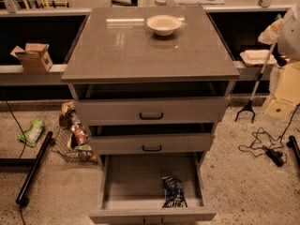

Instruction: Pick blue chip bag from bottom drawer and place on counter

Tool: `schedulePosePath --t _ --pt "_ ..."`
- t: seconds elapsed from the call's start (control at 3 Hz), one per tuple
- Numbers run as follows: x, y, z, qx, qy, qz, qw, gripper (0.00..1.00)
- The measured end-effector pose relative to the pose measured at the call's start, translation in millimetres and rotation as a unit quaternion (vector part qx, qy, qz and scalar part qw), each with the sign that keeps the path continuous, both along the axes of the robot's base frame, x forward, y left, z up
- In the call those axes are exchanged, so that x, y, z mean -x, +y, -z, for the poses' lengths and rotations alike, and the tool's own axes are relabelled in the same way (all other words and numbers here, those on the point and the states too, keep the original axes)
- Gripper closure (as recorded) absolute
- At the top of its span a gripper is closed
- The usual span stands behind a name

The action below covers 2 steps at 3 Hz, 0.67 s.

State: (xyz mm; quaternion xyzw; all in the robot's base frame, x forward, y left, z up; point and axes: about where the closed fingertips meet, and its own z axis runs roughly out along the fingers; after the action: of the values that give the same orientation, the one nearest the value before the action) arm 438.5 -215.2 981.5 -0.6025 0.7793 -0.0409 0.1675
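Observation:
The blue chip bag (174, 192) lies flat in the open bottom drawer (126, 182), toward its front right. The drawer is pulled well out, and its grey front (152, 215) is at the bottom of the view. The counter (122, 50) tops the cabinet, glossy grey-brown, with a white bowl (163, 24) near its far edge. My gripper shows at the right edge of this view. A pale bulky shape (291, 27) at the right edge could be part of my arm.
The two black-handled drawers (151, 110) above stand slightly open. A wire basket of snacks (72, 142) and a green bag (32, 131) lie on the floor at left, with a black pole (33, 170). A grabber tool (251, 102) and cables (269, 149) are at right. A cardboard box (33, 56) sits on the left ledge.

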Motion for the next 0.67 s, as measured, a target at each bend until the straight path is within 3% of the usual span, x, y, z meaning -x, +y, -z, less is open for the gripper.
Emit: schedulePosePath --t 0.33,0.67 --pt "0.0 0.0 0.0 0.000 0.000 0.000 1.0000 0.00" --pt "-1.6 -10.5 24.1 0.002 0.025 0.038 0.9990 0.00"
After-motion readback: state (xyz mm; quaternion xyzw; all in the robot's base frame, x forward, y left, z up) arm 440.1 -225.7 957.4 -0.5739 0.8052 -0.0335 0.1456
